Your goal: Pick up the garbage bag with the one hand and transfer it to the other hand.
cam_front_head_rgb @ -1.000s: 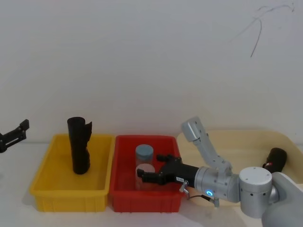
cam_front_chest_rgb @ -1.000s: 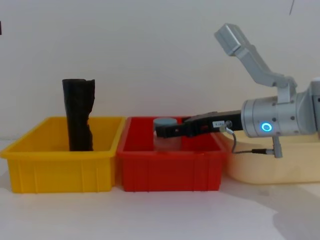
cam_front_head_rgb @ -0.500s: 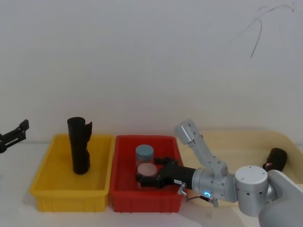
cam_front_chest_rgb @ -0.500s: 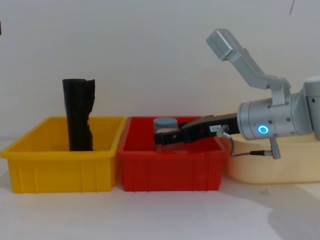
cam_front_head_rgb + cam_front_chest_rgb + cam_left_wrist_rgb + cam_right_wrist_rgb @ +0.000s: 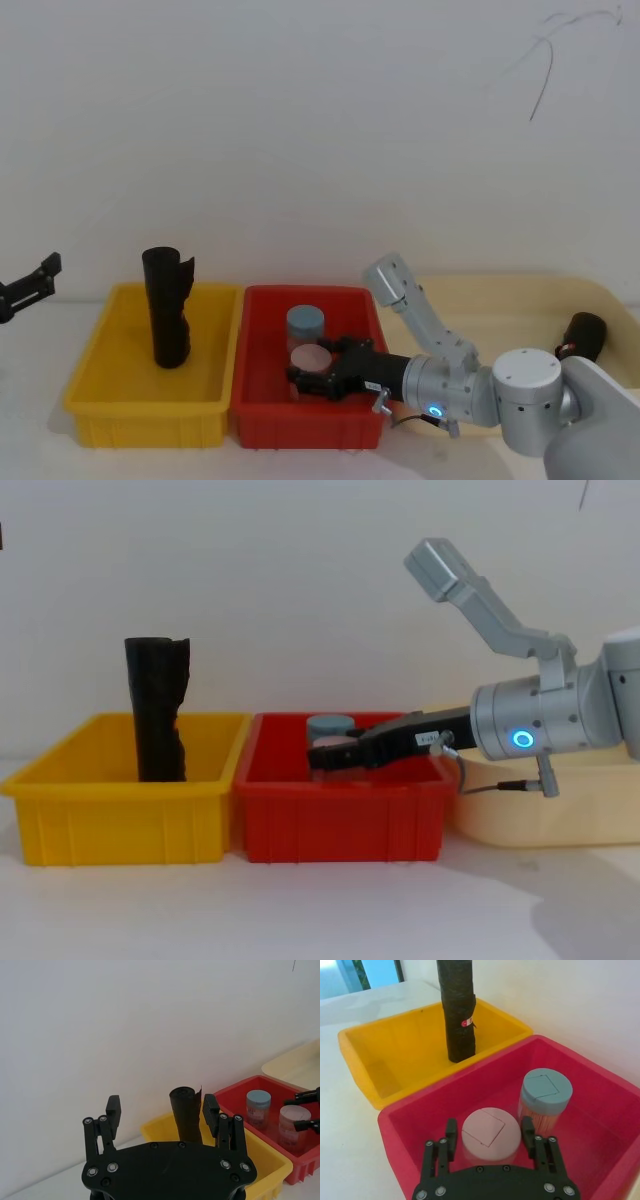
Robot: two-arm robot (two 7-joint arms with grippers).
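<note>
The garbage bag [image 5: 167, 310] is a tall black roll standing upright in the yellow bin [image 5: 100, 400]. It rises well above the rim [image 5: 157, 710] and carries a small red mark [image 5: 466, 1022]. My right gripper [image 5: 318, 362] reaches low into the red bin [image 5: 300, 425], apart from the bag. It is open, with a finger on each side of a pink-lidded jar [image 5: 490, 1135]. My left gripper [image 5: 30, 285] hangs at the far left, off the table. Its fingers [image 5: 114, 1110] stand open and empty, and the bag [image 5: 186, 1112] is well beyond them.
A blue-lidded jar [image 5: 305, 325] stands behind the pink one in the red bin. To the right lies a beige tray [image 5: 500, 300] with a short black roll [image 5: 585, 335] at its far end. White tabletop runs in front of the bins.
My right gripper has slid forward and down into the red bin, so its fingers now flank the pink-lidded jar. The left gripper and the bag have not moved.
</note>
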